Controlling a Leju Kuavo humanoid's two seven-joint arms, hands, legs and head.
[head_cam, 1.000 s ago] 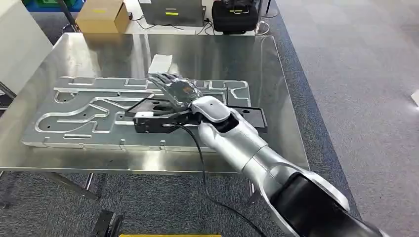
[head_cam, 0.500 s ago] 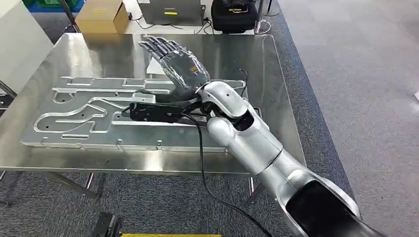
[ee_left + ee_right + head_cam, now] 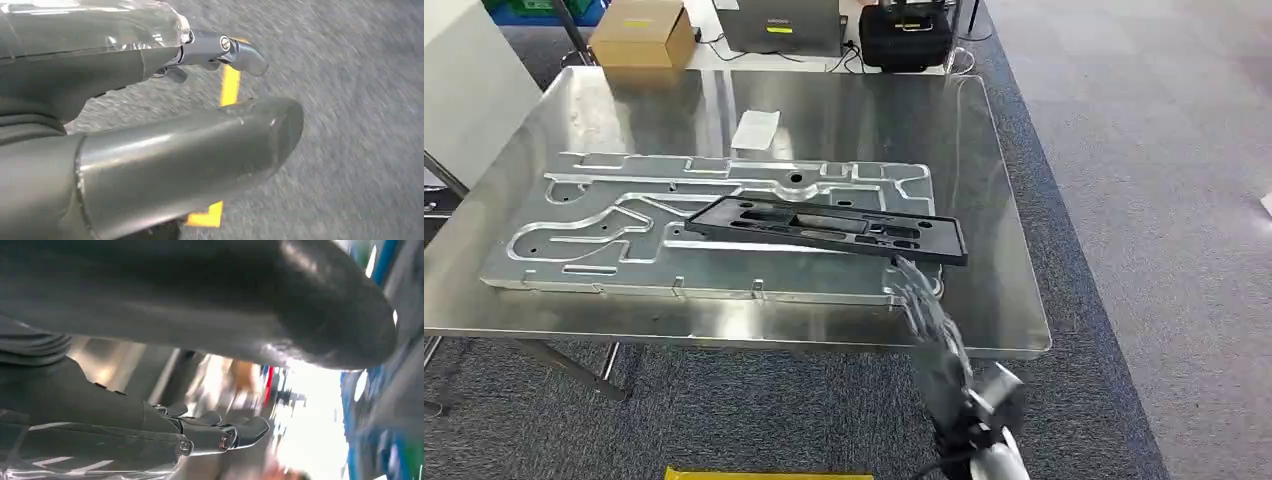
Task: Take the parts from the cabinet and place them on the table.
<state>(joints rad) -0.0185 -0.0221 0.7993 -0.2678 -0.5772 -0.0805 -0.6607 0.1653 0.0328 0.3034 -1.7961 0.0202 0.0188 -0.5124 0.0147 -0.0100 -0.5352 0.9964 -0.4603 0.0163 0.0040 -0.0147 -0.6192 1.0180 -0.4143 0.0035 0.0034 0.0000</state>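
**Black part down on the plate, right hand off it**

Black frame part (image 3: 824, 228) lies flat on the big machined alu plate (image 3: 614, 225), which sits on the steel table (image 3: 984, 150). Part's right end runs just past the plate edge, twd the table's right side. Right hand (image 3: 929, 335) hangs at the table's near edge, below the part, fingers (image 3: 914, 290) straight and apart, gripping nothing, clear of the part. Left hand (image 3: 150, 115) hangs over grey carpet w/ yellow floor tape (image 3: 230, 85); fingers stretched out, nothing held. Behind the table: cardboard box (image 3: 642, 32), grey case (image 3: 779, 25), black bag (image 3: 904, 38). Small white slip (image 3: 755, 130) on the table beyond the plate.
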